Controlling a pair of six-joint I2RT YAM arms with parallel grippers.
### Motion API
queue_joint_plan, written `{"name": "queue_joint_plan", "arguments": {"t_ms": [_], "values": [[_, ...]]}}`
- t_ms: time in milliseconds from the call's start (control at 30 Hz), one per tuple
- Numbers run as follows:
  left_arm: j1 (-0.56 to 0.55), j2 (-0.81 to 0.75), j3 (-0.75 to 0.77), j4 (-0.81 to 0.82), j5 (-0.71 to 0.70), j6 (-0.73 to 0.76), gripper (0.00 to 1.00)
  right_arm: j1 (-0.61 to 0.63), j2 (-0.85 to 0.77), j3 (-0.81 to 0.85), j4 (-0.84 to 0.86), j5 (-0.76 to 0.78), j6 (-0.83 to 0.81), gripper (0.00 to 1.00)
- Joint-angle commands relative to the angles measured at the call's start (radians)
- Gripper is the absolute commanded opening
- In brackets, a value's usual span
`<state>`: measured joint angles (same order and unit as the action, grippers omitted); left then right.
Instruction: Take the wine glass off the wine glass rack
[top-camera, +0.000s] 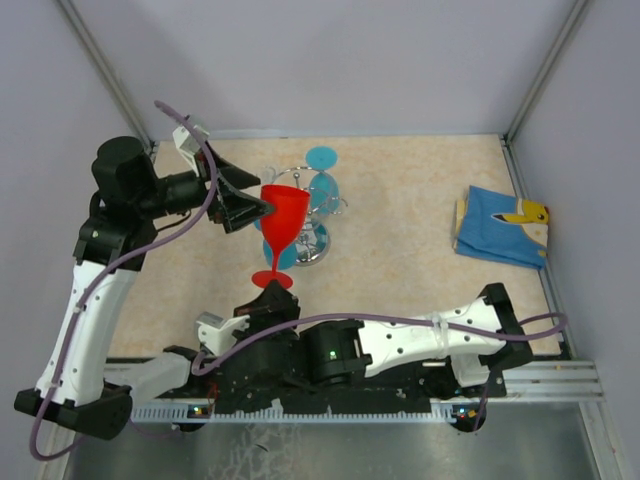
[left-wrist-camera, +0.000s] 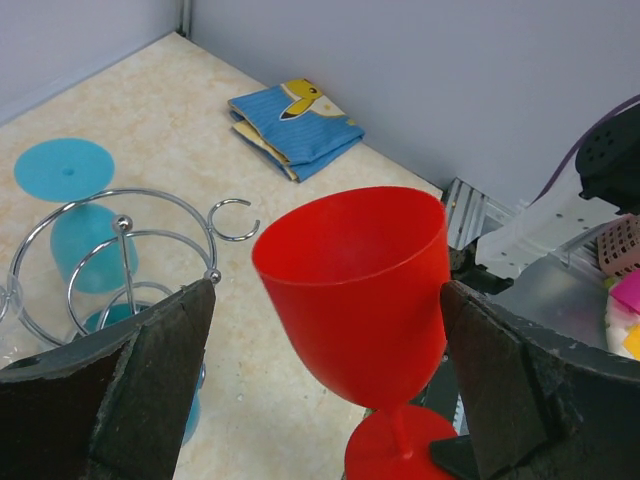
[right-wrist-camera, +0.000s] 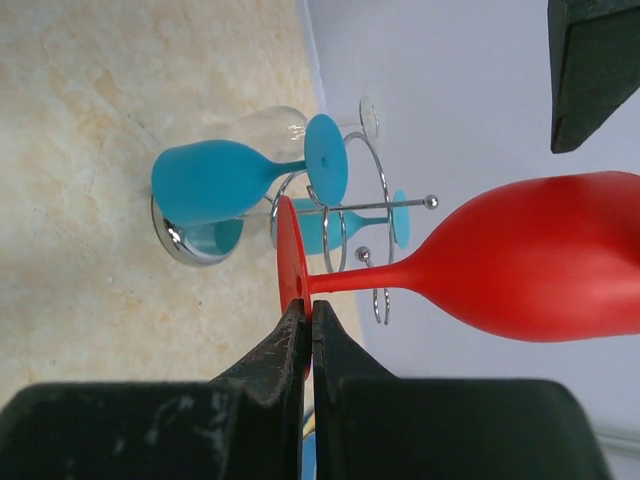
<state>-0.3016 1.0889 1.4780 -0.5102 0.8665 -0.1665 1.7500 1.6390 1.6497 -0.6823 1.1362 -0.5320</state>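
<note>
A red wine glass (top-camera: 284, 215) is held upright in the air just in front of the chrome wine glass rack (top-camera: 330, 205), clear of its hooks. My right gripper (top-camera: 272, 298) is shut on the rim of the glass's round foot; the wrist view shows its gripper (right-wrist-camera: 306, 325) pinching the red glass (right-wrist-camera: 540, 260) by the foot. My left gripper (top-camera: 252, 208) is open, its jaws on either side of the red bowl (left-wrist-camera: 360, 280), with a gap on the left side. The rack (right-wrist-camera: 345, 215) still holds blue glasses (right-wrist-camera: 215, 180).
A folded blue cloth (top-camera: 503, 227) lies at the right of the table, also in the left wrist view (left-wrist-camera: 295, 125). A blue glass foot (top-camera: 322, 159) sticks out behind the rack. Grey walls enclose the table on three sides.
</note>
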Motion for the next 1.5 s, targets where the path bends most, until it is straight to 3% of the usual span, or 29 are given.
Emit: {"name": "queue_joint_plan", "arguments": {"t_ms": [0,133,300,633,1100,1333,1467], "values": [[-0.007,-0.045,0.000,0.059,0.045,-0.035,1.00,-0.022,-0.031,0.012,0.051,-0.019,-0.065,0.00],[-0.006,-0.064,0.020,0.033,-0.010,-0.021,1.00,-0.036,-0.035,0.006,0.057,-0.027,-0.061,0.00],[-0.007,-0.037,-0.038,0.075,0.102,-0.084,0.99,-0.041,-0.025,0.006,0.086,-0.027,-0.087,0.00],[-0.016,-0.036,-0.104,0.075,0.025,-0.066,1.00,-0.045,0.004,0.026,0.122,-0.009,-0.132,0.00],[-0.075,-0.007,-0.128,0.070,0.046,-0.082,1.00,-0.047,0.056,0.058,0.133,-0.036,-0.155,0.00],[-0.082,0.007,-0.116,0.056,0.062,-0.083,0.96,-0.047,0.055,0.056,0.133,-0.039,-0.150,0.00],[-0.087,0.011,-0.116,0.047,0.067,-0.078,0.88,-0.047,0.055,0.055,0.136,-0.038,-0.148,0.00]]}}
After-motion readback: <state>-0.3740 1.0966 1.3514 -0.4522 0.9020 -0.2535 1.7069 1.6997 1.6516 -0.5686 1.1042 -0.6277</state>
